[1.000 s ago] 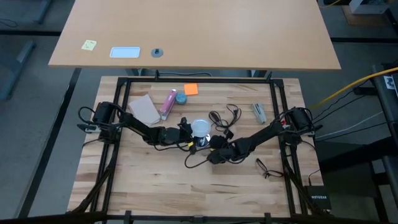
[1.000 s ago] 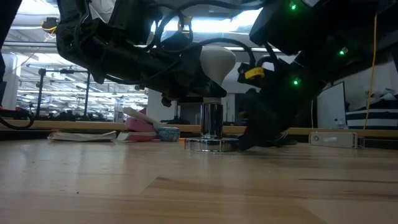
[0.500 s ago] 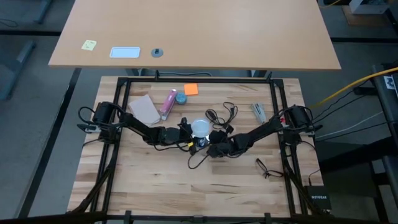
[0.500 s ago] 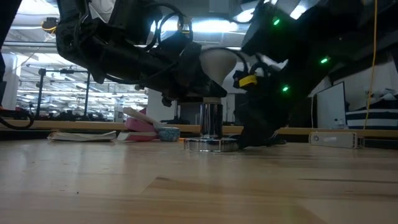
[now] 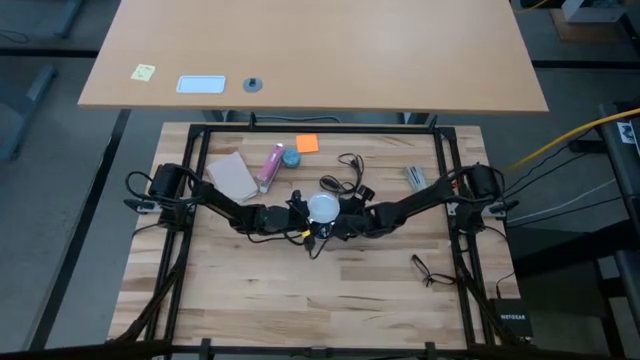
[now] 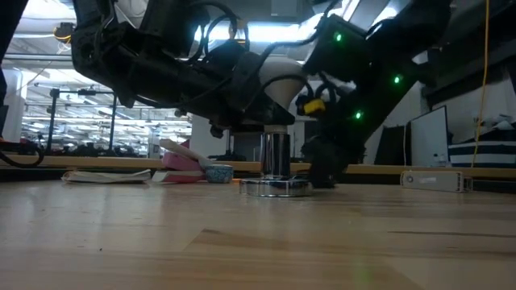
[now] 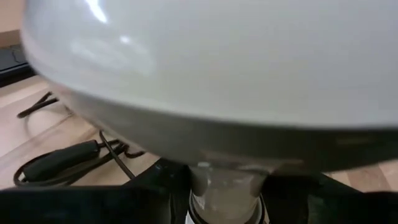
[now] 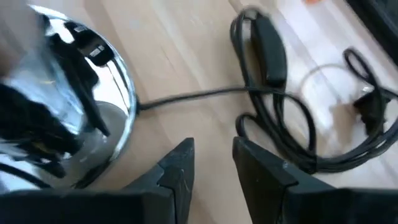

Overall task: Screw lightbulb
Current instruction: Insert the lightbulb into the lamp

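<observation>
My left gripper was closed round the neck of the lightbulb, which stood over the middle of the table directly above the silver lamp base and its upright socket post. Its long axis ran vertical, globe up and neck down into the post. My right gripper held nothing, its fingers a narrow gap apart just beside the base near the black cord, so the left was the nearer arm and any turning had to go about that vertical axis.
</observation>
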`<state>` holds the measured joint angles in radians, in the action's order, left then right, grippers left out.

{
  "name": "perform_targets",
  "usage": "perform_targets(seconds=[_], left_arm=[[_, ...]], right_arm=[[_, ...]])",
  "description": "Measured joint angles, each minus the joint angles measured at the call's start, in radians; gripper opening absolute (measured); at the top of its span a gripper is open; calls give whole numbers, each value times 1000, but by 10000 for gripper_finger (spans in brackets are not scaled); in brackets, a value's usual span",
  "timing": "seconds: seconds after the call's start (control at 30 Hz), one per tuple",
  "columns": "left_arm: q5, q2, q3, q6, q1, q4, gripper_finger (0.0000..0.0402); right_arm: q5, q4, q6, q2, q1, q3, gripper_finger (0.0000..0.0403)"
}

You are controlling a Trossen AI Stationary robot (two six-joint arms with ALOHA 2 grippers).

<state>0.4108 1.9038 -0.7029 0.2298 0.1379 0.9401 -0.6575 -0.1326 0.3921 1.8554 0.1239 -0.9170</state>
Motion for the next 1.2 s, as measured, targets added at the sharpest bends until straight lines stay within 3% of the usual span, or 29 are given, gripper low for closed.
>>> perform_targets(seconds=[0.2,0.5,0.83,1.2], left_arm=[[12,-1,2,6,0,-2,141],[1,0,-2,2,0,-11,141],[3,0,-1,4,0,-11,141],[4,0,0,6,-1,-11,141]], right_arm=[[19,-58,-61,-110,21,4,121],[11,-92,3,-232,118,-2,121],[56,-67,154,-180,253,-1,121],[48,-19,155,-17,246,-1,121]])
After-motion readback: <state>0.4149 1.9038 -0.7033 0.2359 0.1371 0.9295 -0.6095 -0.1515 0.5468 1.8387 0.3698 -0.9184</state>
